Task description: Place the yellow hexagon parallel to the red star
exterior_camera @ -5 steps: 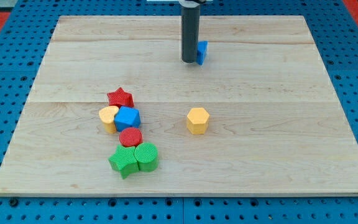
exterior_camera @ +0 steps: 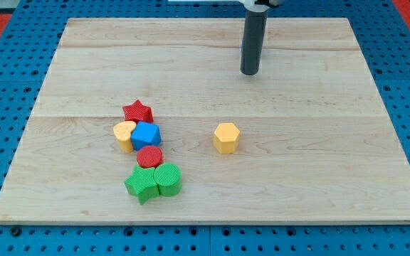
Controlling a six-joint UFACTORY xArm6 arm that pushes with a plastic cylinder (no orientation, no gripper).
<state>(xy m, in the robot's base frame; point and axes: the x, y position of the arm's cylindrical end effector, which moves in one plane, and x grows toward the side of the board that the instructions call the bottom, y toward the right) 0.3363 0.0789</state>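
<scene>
The yellow hexagon (exterior_camera: 226,137) stands alone near the middle of the wooden board (exterior_camera: 319,163). The red star (exterior_camera: 138,112) lies to its left, at the top of a cluster of blocks. My tip (exterior_camera: 250,73) is toward the view's top, well above and slightly right of the yellow hexagon, touching no block that shows in full. The rod rises out of the top of the view.
Below the red star sit a yellow block (exterior_camera: 124,134), a blue block (exterior_camera: 146,134), a red cylinder (exterior_camera: 149,156), a green star (exterior_camera: 142,184) and a green cylinder (exterior_camera: 168,178), packed close together. A blue pegboard surrounds the board.
The rod has moved to the view's right. The small blue block that showed beside it earlier is now mostly hidden behind it. The other blocks have not moved.
</scene>
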